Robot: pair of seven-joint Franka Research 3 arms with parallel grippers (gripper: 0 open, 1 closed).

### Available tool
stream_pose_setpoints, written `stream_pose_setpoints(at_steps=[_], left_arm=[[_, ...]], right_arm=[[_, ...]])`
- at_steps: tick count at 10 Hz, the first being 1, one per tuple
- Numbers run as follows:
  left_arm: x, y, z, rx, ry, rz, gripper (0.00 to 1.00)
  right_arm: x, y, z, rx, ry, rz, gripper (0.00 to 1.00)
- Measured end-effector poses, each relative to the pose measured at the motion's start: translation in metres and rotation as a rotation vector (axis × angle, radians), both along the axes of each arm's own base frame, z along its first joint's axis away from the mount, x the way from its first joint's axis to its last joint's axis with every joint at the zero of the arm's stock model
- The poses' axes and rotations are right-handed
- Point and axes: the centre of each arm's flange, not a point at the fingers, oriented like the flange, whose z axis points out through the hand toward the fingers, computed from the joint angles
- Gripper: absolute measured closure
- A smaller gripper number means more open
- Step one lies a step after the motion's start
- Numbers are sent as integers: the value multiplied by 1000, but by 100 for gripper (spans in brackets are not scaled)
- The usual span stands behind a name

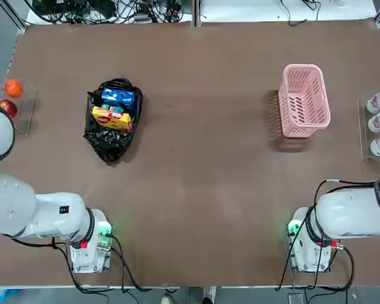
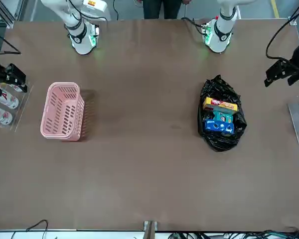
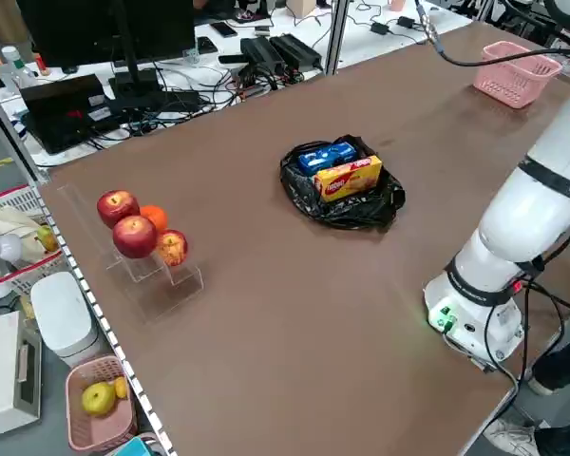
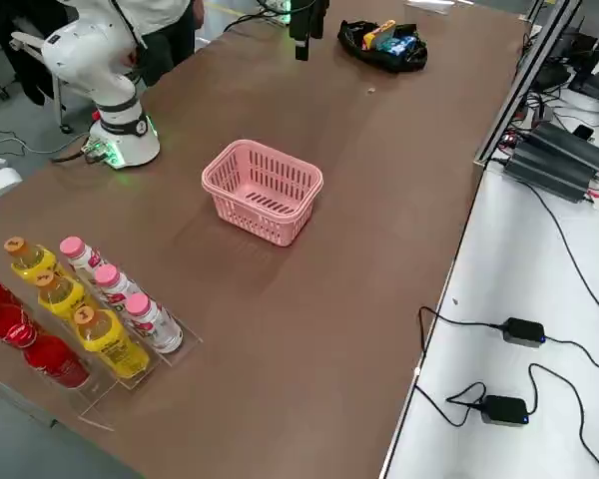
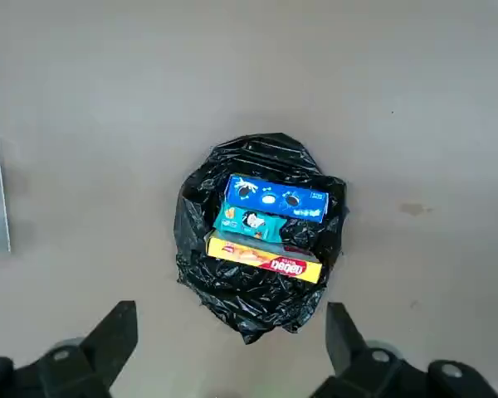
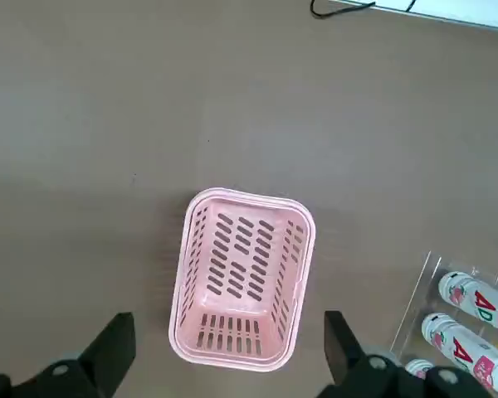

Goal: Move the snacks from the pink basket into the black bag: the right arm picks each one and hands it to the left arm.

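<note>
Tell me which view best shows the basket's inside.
The right wrist view: it looks straight down into the empty basket. Top and front views show it from farther off, the right side view at a slant, the left side view only far away.

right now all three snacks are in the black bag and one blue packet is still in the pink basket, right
Not quite: the pink basket is empty, as the right wrist view shows. The blue, teal and yellow snacks are all in the black bag, seen in the left wrist view.
</note>
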Motion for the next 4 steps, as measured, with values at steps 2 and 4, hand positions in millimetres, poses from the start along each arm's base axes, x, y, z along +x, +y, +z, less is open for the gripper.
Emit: stream_pose_setpoints(at_steps=[2, 4], left_arm=[[1, 2, -2, 0, 4, 3, 0], [1, 3, -2, 0, 4, 5, 0]], right_arm=[[-1, -6, 0, -1, 5, -14, 0], [-2, -24, -3, -1, 28, -50, 0]])
